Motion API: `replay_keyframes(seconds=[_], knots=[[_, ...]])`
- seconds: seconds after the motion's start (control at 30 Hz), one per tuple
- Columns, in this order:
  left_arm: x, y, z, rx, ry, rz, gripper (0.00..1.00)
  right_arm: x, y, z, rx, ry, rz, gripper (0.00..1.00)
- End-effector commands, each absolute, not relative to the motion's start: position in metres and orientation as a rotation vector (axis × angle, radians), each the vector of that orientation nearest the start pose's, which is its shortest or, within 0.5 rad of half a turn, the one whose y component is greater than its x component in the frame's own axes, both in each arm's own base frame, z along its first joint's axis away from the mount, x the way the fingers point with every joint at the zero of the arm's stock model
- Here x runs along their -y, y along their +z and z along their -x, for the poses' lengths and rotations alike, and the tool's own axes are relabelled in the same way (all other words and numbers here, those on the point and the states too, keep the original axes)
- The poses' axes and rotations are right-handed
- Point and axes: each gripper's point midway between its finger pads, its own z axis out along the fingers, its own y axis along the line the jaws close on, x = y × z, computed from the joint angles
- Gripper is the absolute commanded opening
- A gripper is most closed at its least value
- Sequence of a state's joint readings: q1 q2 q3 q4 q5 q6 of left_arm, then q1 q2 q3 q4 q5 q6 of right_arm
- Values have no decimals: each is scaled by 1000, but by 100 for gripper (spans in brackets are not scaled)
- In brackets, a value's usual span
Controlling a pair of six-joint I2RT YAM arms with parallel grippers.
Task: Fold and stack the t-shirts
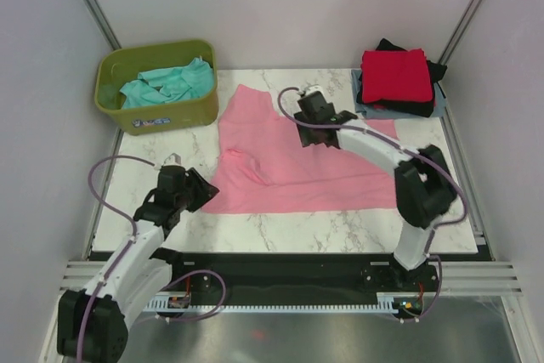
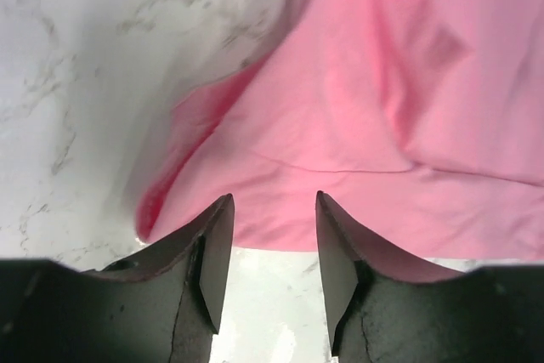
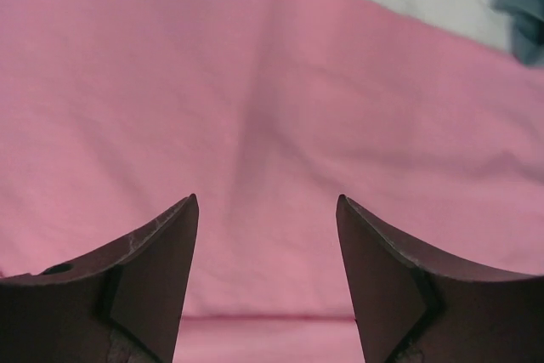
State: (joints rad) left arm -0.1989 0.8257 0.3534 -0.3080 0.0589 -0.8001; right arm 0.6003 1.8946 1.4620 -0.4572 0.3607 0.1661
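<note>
Pink t-shirt (image 1: 289,167) near-left corner lay just ahead of the left gripper (image 2: 272,206) — jaws half parted, empty. Right gripper (image 3: 268,206) hung over the far middle — jaws spread wide, nothing held.

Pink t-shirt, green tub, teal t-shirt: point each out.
pink t-shirt (image 1: 297,178), top external view, flat body near its front hem.
olive-green tub (image 1: 189,113), top external view, near outer wall.
teal t-shirt (image 1: 166,85), top external view, crumpled middle, lying in the tub.
</note>
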Motion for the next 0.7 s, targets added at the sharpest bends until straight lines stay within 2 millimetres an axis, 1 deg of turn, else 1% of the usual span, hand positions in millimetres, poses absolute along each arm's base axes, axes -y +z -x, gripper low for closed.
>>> replay_keyframes(seconds=[0.0, 0.03, 0.07, 0.1, 0.13, 0.17, 0.2, 0.23, 0.27, 0.3, 0.33, 0.37, 0.4, 0.43, 0.47, 0.5, 0.53, 0.57, 0.6, 0.67], knots=[[86, 95, -239, -2244, -534, 570, 52, -192, 159, -397, -2238, 46, 81, 74], [87, 104, -242, -2228, -543, 565, 52, -172, 155, -376, -2247, 72, -11, 74], [85, 105, -240, -2239, -530, 571, 53, -166, 149, -365, -2272, 132, -55, 75], [84, 108, -240, -2240, -520, 565, 53, -143, 145, -360, -2278, 146, -145, 76], [84, 117, -243, -2230, -513, 555, 54, -127, 134, -337, -2290, 185, -240, 77], [81, 116, -242, -2243, -486, 559, 55, -117, 129, -327, -2297, 207, -298, 79], [81, 116, -241, -2251, -484, 560, 56, -91, 106, -310, -2334, 167, -393, 85], [80, 117, -241, -2254, -481, 567, 56, -79, 113, -296, -2300, 183, -462, 89], [80, 115, -239, -2264, -481, 591, 57, -70, 110, -286, -2290, 194, -544, 92], [80, 110, -234, -2288, -474, 605, 58, -51, 92, -266, -2320, 147, -636, 96], [80, 104, -230, -2305, -471, 617, 59, -41, 101, -258, -2267, 161, -693, 98], [75, 102, -228, -2289, -447, 659, 61, -34, 99, -251, -2253, 173, -748, 98], [76, 100, -227, -2289, -451, 670, 61, -18, 89, -241, -2251, 156, -838, 98], [77, 93, -223, -2303, -449, 683, 64, -10, 87, -232, -2238, 151, -882, 97], [77, 90, -222, -2302, -455, 712, 65, -8, 86, -231, -2225, 171, -909, 97], [77, 85, -220, -2315, -451, 723, 65, -3, 84, -229, -2211, 156, -981, 97], [77, 77, -218, -2328, -444, 731, 65, -1, 78, -228, -2218, 155, -1027, 97], [77, 73, -217, -2336, -437, 745, 65, 5, 75, -227, -2206, 154, -1082, 95], [76, 70, -217, -2341, -433, 753, 65, 11, 67, -229, -2180, 167, -1145, 95], [76, 62, -217, -2355, -423, 762, 65, 9, 55, -226, -2196, 221, -1201, 93]])
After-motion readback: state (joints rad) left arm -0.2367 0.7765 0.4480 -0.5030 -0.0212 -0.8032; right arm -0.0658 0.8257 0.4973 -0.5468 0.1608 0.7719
